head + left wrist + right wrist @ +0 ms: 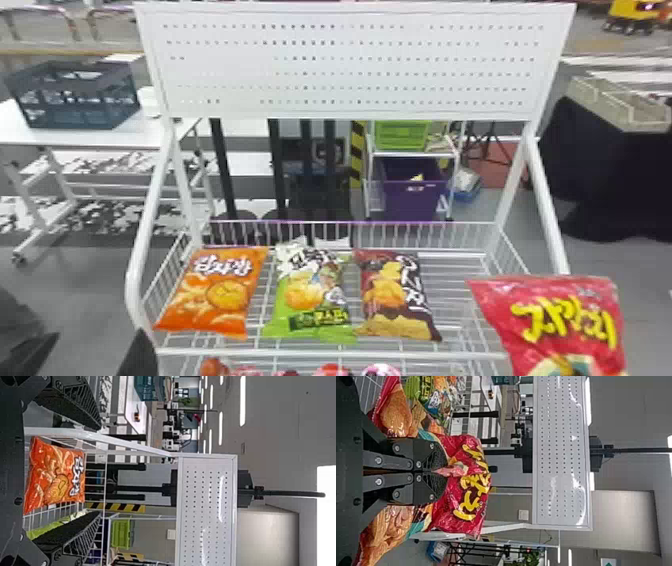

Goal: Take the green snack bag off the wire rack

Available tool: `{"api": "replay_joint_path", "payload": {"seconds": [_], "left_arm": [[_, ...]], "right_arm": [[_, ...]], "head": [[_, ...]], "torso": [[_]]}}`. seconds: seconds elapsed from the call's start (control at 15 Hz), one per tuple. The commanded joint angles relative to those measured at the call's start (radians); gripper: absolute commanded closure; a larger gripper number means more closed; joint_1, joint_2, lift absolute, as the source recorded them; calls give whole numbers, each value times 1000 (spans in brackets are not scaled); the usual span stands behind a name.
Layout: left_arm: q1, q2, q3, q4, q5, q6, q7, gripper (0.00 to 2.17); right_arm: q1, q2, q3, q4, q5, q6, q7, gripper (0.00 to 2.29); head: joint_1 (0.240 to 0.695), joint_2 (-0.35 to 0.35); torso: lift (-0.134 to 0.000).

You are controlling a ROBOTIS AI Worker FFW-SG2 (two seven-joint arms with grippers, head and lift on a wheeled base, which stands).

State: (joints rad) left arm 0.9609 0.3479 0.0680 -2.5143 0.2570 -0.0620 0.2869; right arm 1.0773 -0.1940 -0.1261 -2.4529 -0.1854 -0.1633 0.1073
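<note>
we have our left gripper [98, 334] spread, one finger partly hiding the green bag [307, 297] beyond. our right gripper [442, 471] pinches the red bag [466, 506], covering part of it.

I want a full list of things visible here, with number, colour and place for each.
Orange bag: one, orange, rack's left
Green bag: one, green and white, rack's middle
Brown bag: one, brown, beside green bag
Red bag: one, red, right side
Rack: one, white, centre
Board: one, white, above rack
Table: one, white, behind left
Crate: one, dark, on table
Bin: one, purple, behind rack
Basket: one, beige, far right
Left hand: one, black, open, near orange bag
Right hand: one, black, gripping red bag
</note>
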Motion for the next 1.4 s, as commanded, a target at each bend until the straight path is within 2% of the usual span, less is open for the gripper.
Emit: {"api": "replay_joint_path", "payload": {"seconds": [0.0, 0.13, 0.27, 0.53, 0.67, 0.73, 0.87, 0.93, 1.13, 1.33], "left_arm": [[1, 6, -2, 0, -4, 0, 0, 144], [-16, 11, -16, 11, -5, 0, -2, 144], [-99, 43, -100, 88, -21, -3, 23, 147], [-404, 132, -392, 281, -47, 3, 147, 151], [-587, 138, -534, 381, -45, 71, 202, 151], [-685, 131, -608, 434, -41, 113, 225, 151], [-835, 89, -691, 548, -21, 212, 247, 151], [-884, 56, -705, 612, 1, 239, 252, 151], [-1013, -12, -744, 792, 56, 245, 275, 154], [-1102, -37, -748, 917, 113, 245, 279, 154]], "right_arm": [[3, 1, -3, -1, 0, 0, 0, 2233], [3, 1, -1, -5, 0, 0, 0, 2229], [6, 4, -3, -11, 0, 0, 0, 2229], [7, 13, -1, -6, 0, 0, -3, 2229], [7, 15, -1, -1, 0, 0, -5, 2229], [7, 15, -1, 0, 0, 0, -5, 2229], [3, 13, 0, 5, 0, 0, -5, 2233], [-2, 13, 0, 9, 0, 0, -5, 2233], [-8, 13, 2, 18, 1, 0, -5, 2229], [-10, 13, 5, 20, 1, 0, -5, 2233]], "head": [[499, 0], [499, 0], [499, 0], [499, 0], [499, 0], [499, 0], [499, 0], [499, 0], [499, 0], [499, 0]], "torso": [[0], [0], [0], [0], [0], [0], [0], [0], [0], [0]]}}
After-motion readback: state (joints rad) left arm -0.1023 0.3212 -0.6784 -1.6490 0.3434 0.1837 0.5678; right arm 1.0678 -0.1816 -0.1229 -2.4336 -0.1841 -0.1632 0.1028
